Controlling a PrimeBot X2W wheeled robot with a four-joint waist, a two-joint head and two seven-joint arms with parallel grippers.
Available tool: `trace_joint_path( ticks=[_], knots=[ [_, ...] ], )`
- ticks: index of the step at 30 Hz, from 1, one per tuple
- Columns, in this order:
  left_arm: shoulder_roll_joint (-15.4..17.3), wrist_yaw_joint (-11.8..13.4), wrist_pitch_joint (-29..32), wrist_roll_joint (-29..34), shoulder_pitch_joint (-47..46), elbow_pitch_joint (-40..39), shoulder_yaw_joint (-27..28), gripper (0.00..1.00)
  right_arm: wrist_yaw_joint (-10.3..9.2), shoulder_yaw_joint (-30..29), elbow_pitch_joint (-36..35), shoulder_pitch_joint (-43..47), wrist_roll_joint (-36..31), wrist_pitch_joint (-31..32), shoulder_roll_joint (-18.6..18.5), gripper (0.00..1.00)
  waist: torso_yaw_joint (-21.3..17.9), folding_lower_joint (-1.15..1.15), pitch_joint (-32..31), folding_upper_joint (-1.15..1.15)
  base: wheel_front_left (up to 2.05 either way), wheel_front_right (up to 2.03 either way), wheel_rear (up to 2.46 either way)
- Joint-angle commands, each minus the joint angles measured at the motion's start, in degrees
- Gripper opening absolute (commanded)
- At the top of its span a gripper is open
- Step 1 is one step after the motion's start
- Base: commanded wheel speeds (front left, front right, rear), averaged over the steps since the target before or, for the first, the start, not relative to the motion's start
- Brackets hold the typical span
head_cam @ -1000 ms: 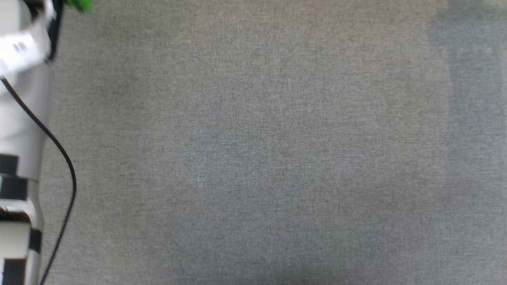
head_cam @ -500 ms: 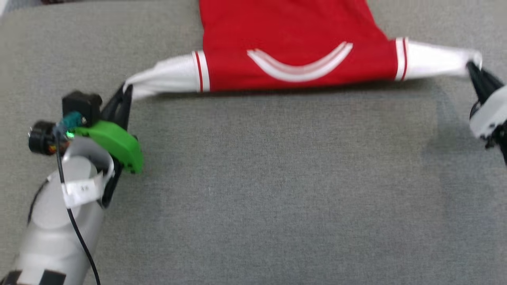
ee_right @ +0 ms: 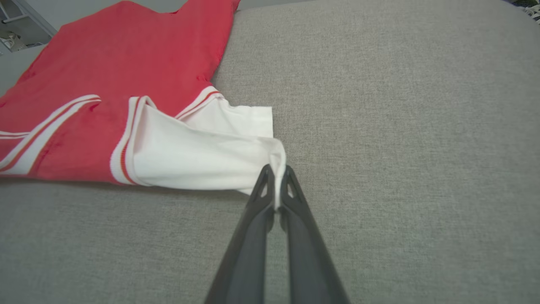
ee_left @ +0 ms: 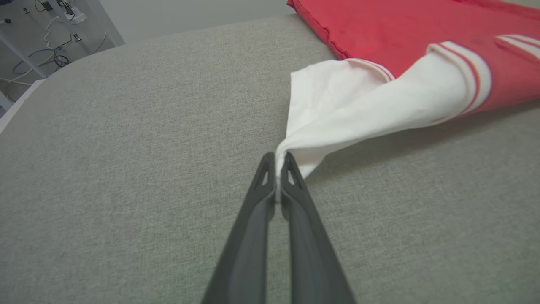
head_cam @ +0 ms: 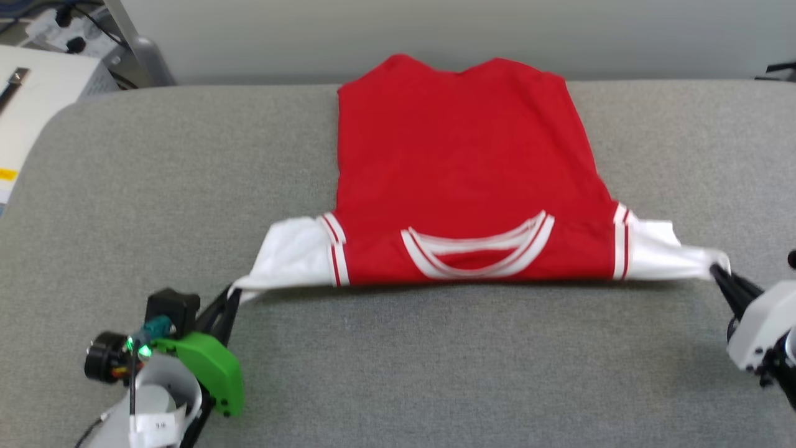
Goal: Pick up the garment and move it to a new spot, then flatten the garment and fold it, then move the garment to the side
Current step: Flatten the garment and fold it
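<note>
Head has tilted up; arms spread wide, left fingers (head_cam: 229, 303) and right fingers (head_cam: 720, 275) pinch the garment (head_cam: 460, 162) sleeves

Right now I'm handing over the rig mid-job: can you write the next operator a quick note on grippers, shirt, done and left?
Left gripper: fingers shut on the tip of one white sleeve.
Right gripper: shut on the tip of the other sleeve.
Shirt: spread on the grey table, collar nearest the robot, sleeves pulled taut.
Done: shirt gripped and laid out.
Left: smooth it, fold it, move it aside.
</note>
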Motion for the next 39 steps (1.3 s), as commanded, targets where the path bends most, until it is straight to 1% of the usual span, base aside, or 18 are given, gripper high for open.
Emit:
trace_joint_path(
  ticks=[1, 6, 8, 14, 17, 21, 24, 26, 27, 28, 32, 35, 39],
  knots=[
    [0.72, 0.54, 0.42, -0.72, 2.24, -0.76, -0.22, 0.0, -0.06, 0.14, -0.39, 2.13, 0.8, 0.13, -0.68, 0.0, 0.63, 0.01, -3.63, 0.0, 0.0, 0.0, 0.0],
    [1.74, 0.27, 2.6, -1.78, 7.15, -4.13, -1.28, 0.0, -0.06, 0.67, -2.4, 7.5, 2.01, 2.32, -2.05, 0.0, 0.76, 0.01, -5.95, 0.0, 0.0, 0.0, 0.0],
    [2.38, 0.71, 2.78, -1.86, 8.76, -5.65, -1.27, 0.0, -0.06, 1.1, -3.59, 9.47, 2.51, 3.74, -2.84, 0.0, 0.75, 0.01, -6.77, 0.0, 0.0, 0.0, 0.0],
    [4.33, 0.88, 5.88, -3.17, 13.62, -9.92, -1.78, 0.0, -0.06, 0.12, -6.71, 14.91, 4.94, 8.18, -4.54, 0.0, 0.86, 0.01, -8.43, 0.0, 0.0, 0.0, 0.0],
    [5.76, 0.66, 8.65, -4.39, 16.05, -12.04, -2.04, 0.0, -0.06, -0.48, -9.12, 17.7, 6.1, 10.64, -5.34, 0.0, 0.96, 0.01, -8.78, 0.0, 0.0, 0.0, 0.0],
    [7.56, 0.53, 10.48, -5.18, 18.49, -15.04, -2.22, 0.0, -0.06, -1.39, -11.9, 20.57, 6.29, 13.3, -6.14, 0.0, 1.18, 0.01, -8.62, 0.0, 0.0, 0.0, 0.0],
    [8.1, 0.16, 11.54, -5.65, 19.3, -17.09, -2.93, 0.0, -0.06, -2.68, -13.44, 21.84, 5.86, 14.32, -6.43, 0.0, 1.51, 0.01, -8.14, 0.0, 0.0, 0.0, 0.0],
    [8.1, 0.14, 11.97, -5.72, 19.14, -18.37, -3.2, 0.0, -0.06, -4.31, -13.58, 22.33, 6.51, 15.65, -6.01, 0.0, 1.82, 0.01, -7.77, 0.0, 0.0, 0.0, 0.0],
    [8.02, 0.12, 12.21, -5.79, 18.88, -19.02, -3.33, 0.0, -0.06, -5.13, -13.9, 22.37, 6.88, 16.58, -5.83, 0.2, 2.02, 0.01, -7.52, 0.0, 0.0, 0.0, 0.0],
    [7.96, 0.06, 12.46, -5.91, 18.63, -19.53, -3.44, 0.0, -0.06, -6.06, -14.13, 22.3, 7.25, 17.17, -5.62, 1.0, 2.17, 0.01, -7.31, 0.0, 0.0, 0.0, 0.0],
    [8.05, -0.03, 14.88, -6.41, 17.12, -21.93, -3.93, 0.0, -0.06, -9.7, -16.78, 21.15, 7.65, 19.74, -5.68, 1.0, 3.27, 0.01, -5.34, 0.0, 0.0, 0.0, 0.0],
    [8.28, 0.92, 19.36, -6.66, 15.83, -24.77, -4.56, 0.0, -0.06, -13.55, -19.07, 19.41, 7.76, 22.14, -5.51, 1.0, 4.71, 0.01, -2.9, 0.0, 0.0, 0.0, 0.0],
    [8.66, 2.77, 24.63, -6.82, 14.42, -31.16, -4.92, 0.0, -0.06, -17.68, -24.03, 14.74, 6.33, 27.21, -4.5, 1.0, 6.52, 0.01, 1.45, 0.0, 0.0, 0.0, 0.0]
  ],
)
